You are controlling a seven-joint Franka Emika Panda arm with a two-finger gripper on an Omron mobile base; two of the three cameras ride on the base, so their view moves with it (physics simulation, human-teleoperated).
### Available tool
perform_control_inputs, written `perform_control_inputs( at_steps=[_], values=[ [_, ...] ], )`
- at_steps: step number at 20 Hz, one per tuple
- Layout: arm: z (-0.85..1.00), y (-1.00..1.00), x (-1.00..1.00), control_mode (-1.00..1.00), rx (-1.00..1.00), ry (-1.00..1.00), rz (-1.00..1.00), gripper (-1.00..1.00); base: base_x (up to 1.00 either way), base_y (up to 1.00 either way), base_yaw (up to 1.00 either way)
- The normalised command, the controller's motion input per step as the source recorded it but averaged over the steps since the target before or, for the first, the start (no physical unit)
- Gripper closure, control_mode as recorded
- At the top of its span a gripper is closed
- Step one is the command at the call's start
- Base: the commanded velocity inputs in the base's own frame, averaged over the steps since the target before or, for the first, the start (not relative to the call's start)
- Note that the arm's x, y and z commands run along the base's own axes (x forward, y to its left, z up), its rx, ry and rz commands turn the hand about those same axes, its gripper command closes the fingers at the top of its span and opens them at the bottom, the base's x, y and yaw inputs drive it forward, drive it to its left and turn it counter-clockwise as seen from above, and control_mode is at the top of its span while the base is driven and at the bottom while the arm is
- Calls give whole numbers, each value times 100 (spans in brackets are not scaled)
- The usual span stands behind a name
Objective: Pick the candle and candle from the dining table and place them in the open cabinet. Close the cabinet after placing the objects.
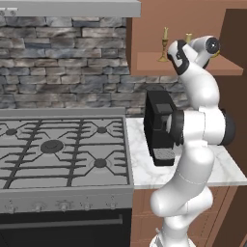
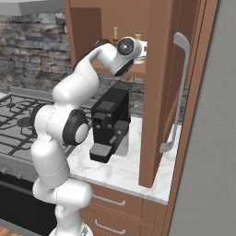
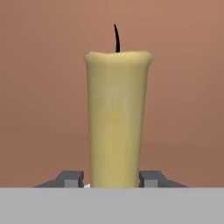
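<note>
Waxy yellow candle (image 3: pixel 116 118) with black wick, dark fingers (image 3: pixel 70 178) open around it, smooth brown cabinet (image 3: pixel 39 87) behind

Slim candlestick (image 1: pixel 164 47) left of claw (image 3: pixel 112 178); open door (image 2: pixel 159 92) right.

The white Franka arm (image 1: pixel 195 144) rises from its base, bends at a dark elbow joint and reaches up and forward, its wrist (image 2: pixel 126 48) turned level at shelf height. In the hand view, the gripper (image 3: pixel 114 178) stands with its two grey fingertips (image 3: pixel 70 178) open on either side of an upright yellow candle (image 3: pixel 116 118).
</note>
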Motion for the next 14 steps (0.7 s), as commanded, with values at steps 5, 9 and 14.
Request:
perform_control_inputs(
  at_steps=[5, 9, 14],
  values=[
    [-17, 0, 0, -100, -7, 0, 0, -100, 0, 0, 0],
    [-7, 0, 0, -100, -3, 0, 0, -100, 0, 0, 0],
    [-2, -1, 0, -100, -1, 0, 0, -100, 0, 0, 0]
  ],
)
